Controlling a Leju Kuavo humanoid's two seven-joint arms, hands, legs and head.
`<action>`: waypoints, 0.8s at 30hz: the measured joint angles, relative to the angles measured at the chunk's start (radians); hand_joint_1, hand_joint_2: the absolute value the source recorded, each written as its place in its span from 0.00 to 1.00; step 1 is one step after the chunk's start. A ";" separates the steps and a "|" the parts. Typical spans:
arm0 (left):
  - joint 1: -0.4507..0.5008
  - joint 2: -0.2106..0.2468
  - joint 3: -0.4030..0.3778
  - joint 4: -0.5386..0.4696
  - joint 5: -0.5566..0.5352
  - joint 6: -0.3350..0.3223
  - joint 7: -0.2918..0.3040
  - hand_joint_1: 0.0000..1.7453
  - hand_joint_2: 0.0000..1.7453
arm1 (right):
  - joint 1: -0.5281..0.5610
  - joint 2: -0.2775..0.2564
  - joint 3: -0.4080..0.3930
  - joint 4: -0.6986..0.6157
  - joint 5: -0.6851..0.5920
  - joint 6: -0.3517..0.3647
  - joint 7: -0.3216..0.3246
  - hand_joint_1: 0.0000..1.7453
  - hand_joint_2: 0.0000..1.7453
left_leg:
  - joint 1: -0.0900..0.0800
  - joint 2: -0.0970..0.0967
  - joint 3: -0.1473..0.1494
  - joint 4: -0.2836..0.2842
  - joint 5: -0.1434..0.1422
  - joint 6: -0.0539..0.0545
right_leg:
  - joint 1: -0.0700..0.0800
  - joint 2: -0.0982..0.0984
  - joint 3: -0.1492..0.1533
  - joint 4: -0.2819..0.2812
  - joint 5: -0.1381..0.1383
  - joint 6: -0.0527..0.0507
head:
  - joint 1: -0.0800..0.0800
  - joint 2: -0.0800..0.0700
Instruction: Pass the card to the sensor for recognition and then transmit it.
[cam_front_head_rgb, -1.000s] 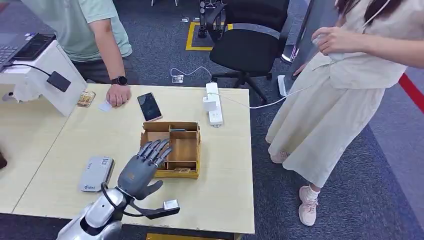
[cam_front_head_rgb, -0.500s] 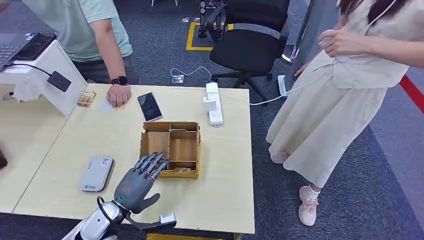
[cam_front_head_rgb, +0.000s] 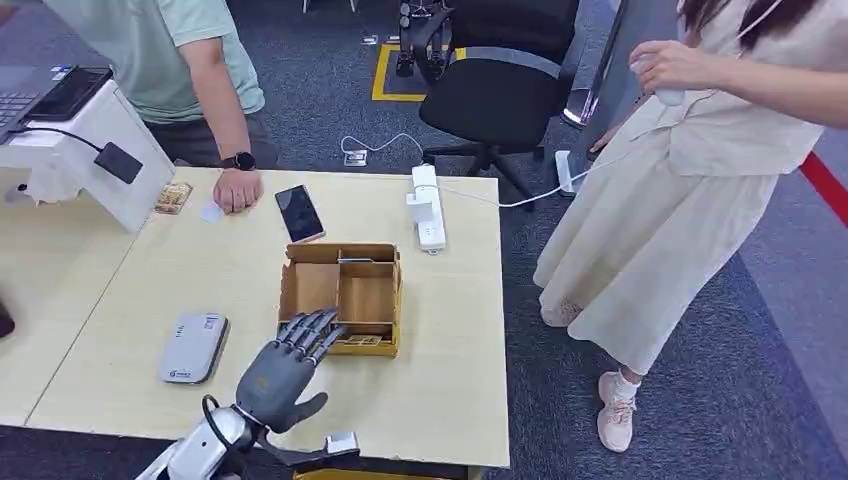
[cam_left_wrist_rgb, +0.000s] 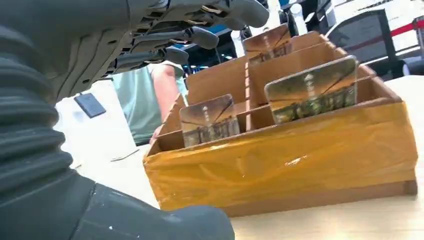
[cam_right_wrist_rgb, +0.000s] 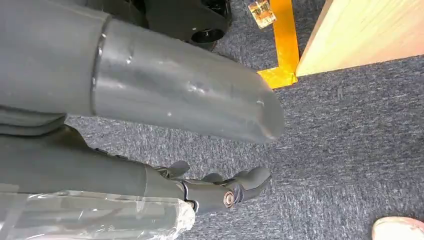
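Taking the cardboard box (cam_front_head_rgb: 345, 296) in the middle of the table (cam_front_head_rgb: 455, 340) as the marker: far to its left a white stand (cam_front_head_rgb: 95, 150) is sitting at the table's edge, with a person's hand (cam_front_head_rgb: 237, 189) resting on the tabletop just beyond it. Nearer the robot and left of the box, the grey sensor (cam_front_head_rgb: 193, 347) is lying flat, well apart from the box. Behind the box, a dark phone (cam_front_head_rgb: 298, 212) is lying face up. The left hand (cam_front_head_rgb: 283, 367) is hovering right at the box's near left corner, fingers spread and stretched toward it, holding nothing. In the left wrist view the cards are standing upright in the box's compartments: one card (cam_left_wrist_rgb: 210, 120) in a near slot, a second card (cam_left_wrist_rgb: 312, 89) beside it, a third (cam_left_wrist_rgb: 269, 43) farther back. Right of and behind the box, a white power strip (cam_front_head_rgb: 429, 207) is lying along the table. Farther right, a person in a pale dress (cam_front_head_rgb: 660, 210) is standing on the carpet. The right hand (cam_right_wrist_rgb: 220, 187) is hanging over the carpet, fingers loosely apart and holding nothing.
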 joint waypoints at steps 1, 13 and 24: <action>-0.007 -0.002 0.000 0.000 0.001 -0.001 -0.001 0.00 1.00 | -0.001 0.000 0.000 0.000 0.001 0.000 0.000 0.00 0.00 | 0.000 0.000 0.000 0.000 0.000 0.000 | 0.000 0.000 0.000 0.000 0.000 0.000 | 0.000 0.000; -0.127 -0.036 -0.048 0.035 0.016 -0.027 -0.034 0.00 1.00 | -0.008 0.000 0.004 0.000 0.015 0.000 0.009 0.00 0.00 | 0.000 0.000 0.000 0.000 0.000 0.000 | 0.000 0.000 0.000 0.000 0.000 0.000 | 0.000 0.000; -0.149 -0.048 -0.055 0.052 0.016 -0.028 -0.034 0.00 1.00 | -0.010 0.000 0.005 0.001 0.015 0.000 0.009 0.00 0.00 | 0.000 0.000 0.000 0.000 0.000 0.000 | 0.000 0.000 0.000 0.000 0.000 0.000 | 0.000 0.000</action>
